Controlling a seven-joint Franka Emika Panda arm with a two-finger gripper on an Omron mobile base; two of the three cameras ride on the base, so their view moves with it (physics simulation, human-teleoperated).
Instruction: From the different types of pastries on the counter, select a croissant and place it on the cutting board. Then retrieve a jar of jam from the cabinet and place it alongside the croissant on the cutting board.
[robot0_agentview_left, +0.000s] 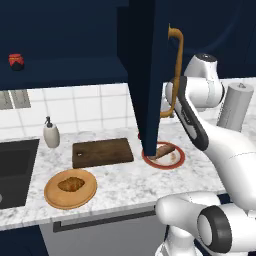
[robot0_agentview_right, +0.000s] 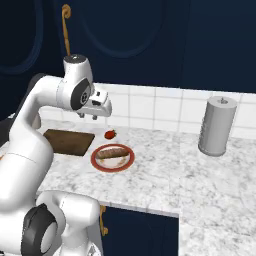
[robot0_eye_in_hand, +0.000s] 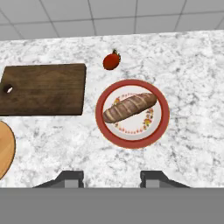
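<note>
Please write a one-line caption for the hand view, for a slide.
Gripper above marble counter: roll on red-rimmed plate, bare cutting board beside it.

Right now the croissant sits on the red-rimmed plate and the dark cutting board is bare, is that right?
Not quite. The croissant sits on the round tan wooden plate, as the left base view shows. The red-rimmed plate holds the log-shaped roll. The cutting board is bare.
</note>
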